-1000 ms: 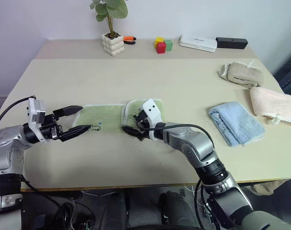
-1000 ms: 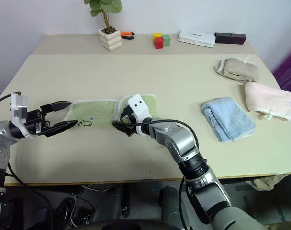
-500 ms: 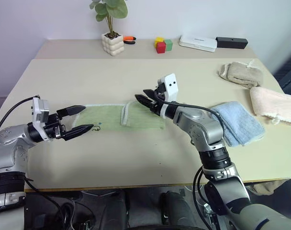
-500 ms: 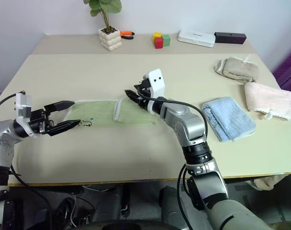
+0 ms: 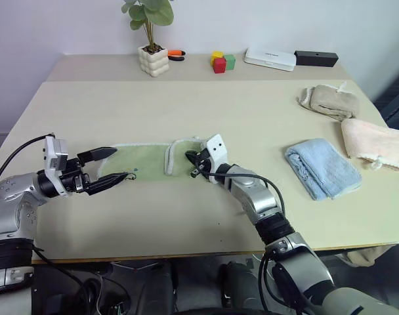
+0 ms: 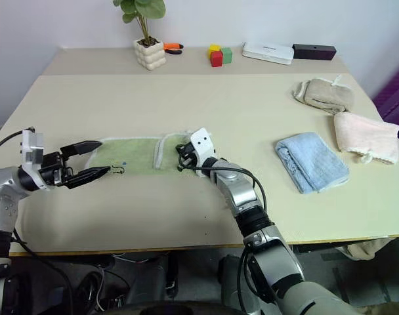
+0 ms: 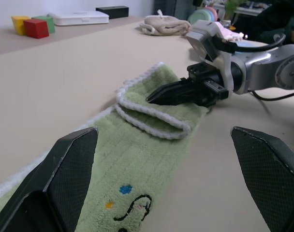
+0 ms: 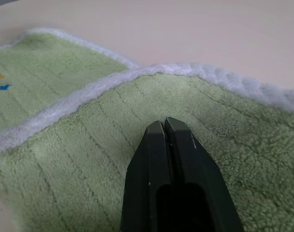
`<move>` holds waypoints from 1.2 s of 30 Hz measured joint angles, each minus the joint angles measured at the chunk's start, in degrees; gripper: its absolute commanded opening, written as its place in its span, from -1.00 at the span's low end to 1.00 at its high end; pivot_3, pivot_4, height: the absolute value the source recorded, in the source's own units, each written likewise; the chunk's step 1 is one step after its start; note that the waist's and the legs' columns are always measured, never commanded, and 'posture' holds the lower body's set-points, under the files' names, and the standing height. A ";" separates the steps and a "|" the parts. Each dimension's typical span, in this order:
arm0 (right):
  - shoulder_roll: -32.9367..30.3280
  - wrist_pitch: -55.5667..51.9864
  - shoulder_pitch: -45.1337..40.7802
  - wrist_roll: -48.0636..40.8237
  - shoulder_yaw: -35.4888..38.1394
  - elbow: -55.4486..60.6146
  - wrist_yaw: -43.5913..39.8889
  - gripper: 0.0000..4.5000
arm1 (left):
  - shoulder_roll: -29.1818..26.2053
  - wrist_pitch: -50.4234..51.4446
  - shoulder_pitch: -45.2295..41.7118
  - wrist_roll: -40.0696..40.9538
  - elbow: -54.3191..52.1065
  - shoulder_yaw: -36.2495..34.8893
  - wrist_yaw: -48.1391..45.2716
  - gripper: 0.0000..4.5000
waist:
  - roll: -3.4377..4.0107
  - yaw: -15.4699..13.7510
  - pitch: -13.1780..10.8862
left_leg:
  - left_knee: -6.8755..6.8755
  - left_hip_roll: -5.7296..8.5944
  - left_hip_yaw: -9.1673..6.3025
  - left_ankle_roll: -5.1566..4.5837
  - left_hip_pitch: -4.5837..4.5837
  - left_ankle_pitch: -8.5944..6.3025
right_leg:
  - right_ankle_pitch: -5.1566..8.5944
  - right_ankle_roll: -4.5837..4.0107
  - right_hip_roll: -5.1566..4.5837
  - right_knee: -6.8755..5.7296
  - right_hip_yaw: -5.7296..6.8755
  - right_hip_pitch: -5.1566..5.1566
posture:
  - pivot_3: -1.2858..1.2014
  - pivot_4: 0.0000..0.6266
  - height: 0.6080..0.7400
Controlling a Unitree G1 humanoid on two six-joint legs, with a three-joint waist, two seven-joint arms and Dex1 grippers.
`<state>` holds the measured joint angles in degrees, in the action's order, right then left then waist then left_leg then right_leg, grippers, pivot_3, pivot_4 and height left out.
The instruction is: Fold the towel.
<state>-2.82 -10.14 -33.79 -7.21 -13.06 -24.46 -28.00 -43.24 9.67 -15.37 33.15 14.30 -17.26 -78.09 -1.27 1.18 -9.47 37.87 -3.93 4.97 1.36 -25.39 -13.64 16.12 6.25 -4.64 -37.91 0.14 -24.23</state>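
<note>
Light green towel (image 5: pixel 157 163) lying flat on the desk (image 5: pixel 186 111), near the front middle. Right end folded over onto the rest, with the white edge (image 7: pixel 152 118) of the flap showing. Left end still spread out, small dark stitched mark (image 7: pixel 132 212) near its corner.

Right gripper (image 5: pixel 194 160) shut tight, fingers pressed together, tip resting on top of the folded flap. No cloth seen between the fingers, so most likely pressing or smoothing, not holding.

Left gripper (image 5: pixel 107 167) wide open, just above the left end of the towel, near the stitched mark. Nothing inside it yet.

Light blue towel (image 5: pixel 323 168), pink towel (image 5: pixel 375 144) and beige towel (image 5: pixel 331 102) sitting close together on the right side. Plant pot (image 5: pixel 154 59) and colored blocks (image 5: pixel 222 62) far at the back.

Things that could go wrong from here:
- Pushing the shut right gripper sideways could drag the flap and mess up the fold.
- Lifting it too fast could catch the fluffy cloth and flip the flap open.
- Closing the left gripper too high could miss the thin edge and grab only air.
- Pulling the left end up hard could slide the whole towel, with nothing pinning it down.
- Crooked edges could happen if the left end lands off to one side.
</note>
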 measured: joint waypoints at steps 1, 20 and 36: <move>0.00 0.45 0.00 0.18 0.01 -0.11 -0.45 -0.99 | 0.00 0.00 0.02 0.00 -0.08 0.00 0.14 1.00 | 0.00 0.00 0.00 | 0.00 0.00 0.00 0.00 0.00 0.00 | 0.00 0.00 0.00 0.00 0.00 0.00 | 0.03 -0.52 0.92; -5.51 -14.33 -2.36 -4.80 3.61 18.00 -7.09 0.97 | -0.35 12.50 0.32 3.41 -4.39 -0.44 8.09 1.00 | 0.01 -0.20 -0.04 | 0.01 0.00 -0.05 0.00 -0.06 0.00 | 0.00 0.00 -0.01 0.00 0.00 -0.02 | 0.03 -0.52 0.92; -28.63 -17.01 1.45 -15.62 8.95 33.37 -28.96 0.97 | 9.58 54.21 11.03 38.08 -22.25 -20.53 56.43 1.00 | 0.00 -0.55 -0.07 | 0.04 0.02 -0.17 0.00 0.04 0.00 | 0.00 0.00 -0.04 0.03 0.01 0.13 | 0.03 -0.52 0.92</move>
<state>-31.45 -27.15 -32.34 -22.83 -4.11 8.91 -56.95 -33.66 63.88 -4.34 71.23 -7.95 -37.79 -21.66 -1.26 0.64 -9.53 37.91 -3.91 4.80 1.36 -25.35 -13.64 16.13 6.25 -4.68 -37.88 0.15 -24.09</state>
